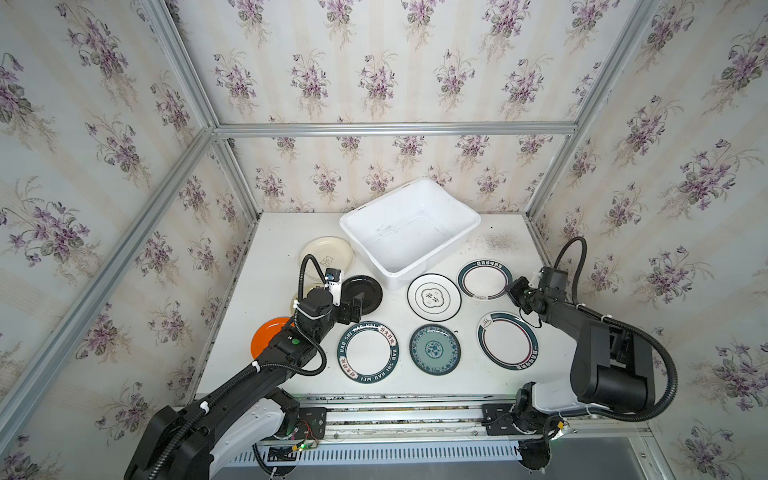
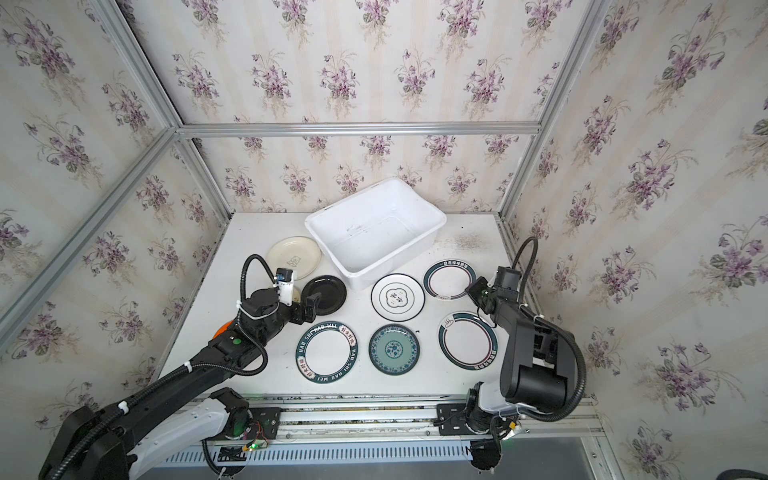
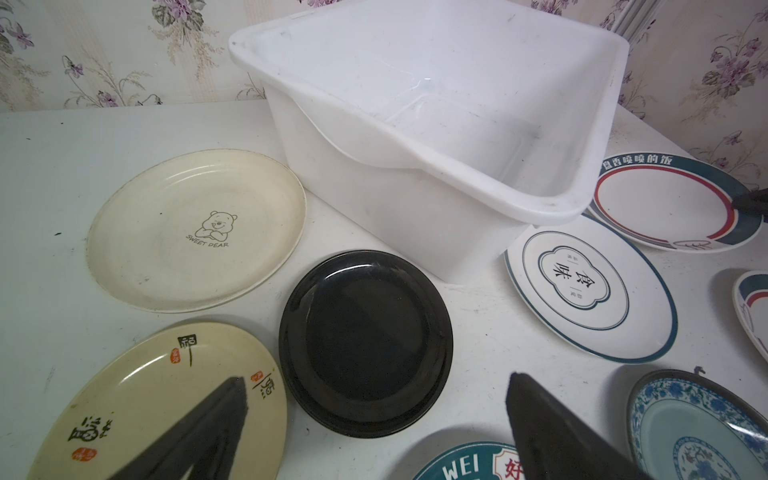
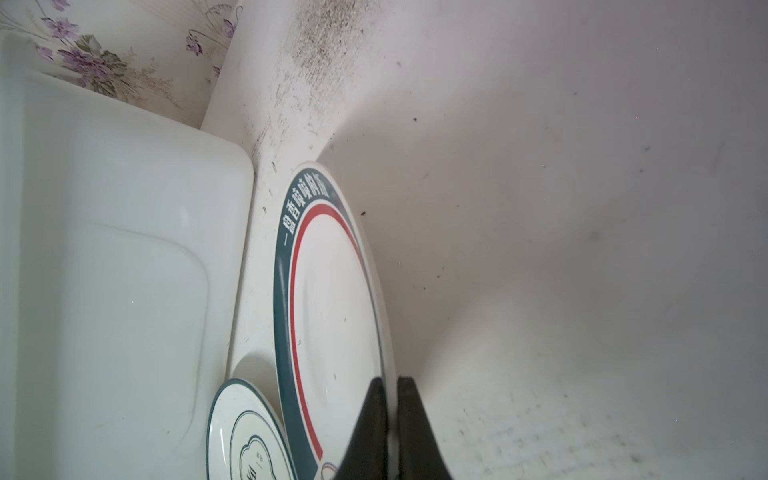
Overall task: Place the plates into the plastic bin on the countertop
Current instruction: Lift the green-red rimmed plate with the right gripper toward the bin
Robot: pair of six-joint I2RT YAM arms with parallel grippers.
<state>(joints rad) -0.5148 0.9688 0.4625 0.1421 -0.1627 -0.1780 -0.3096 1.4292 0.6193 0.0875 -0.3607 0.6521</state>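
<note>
In a top view all plates [image 1: 368, 353] lay on the scuffed white countertop [image 1: 278, 232] between flowered walls [image 1: 374, 83], and the bin [image 1: 455, 199] was empty, so the first pick seemed in hand. The left wrist view showed the left gripper [image 3: 378, 382] open over the black plate [image 3: 365, 332]. In the right wrist view the right gripper [image 4: 390, 380] pinched the rim of the teal-rimmed plate [image 4: 332, 311] beside the bin; next it should lift it over the bin's wall.
</note>
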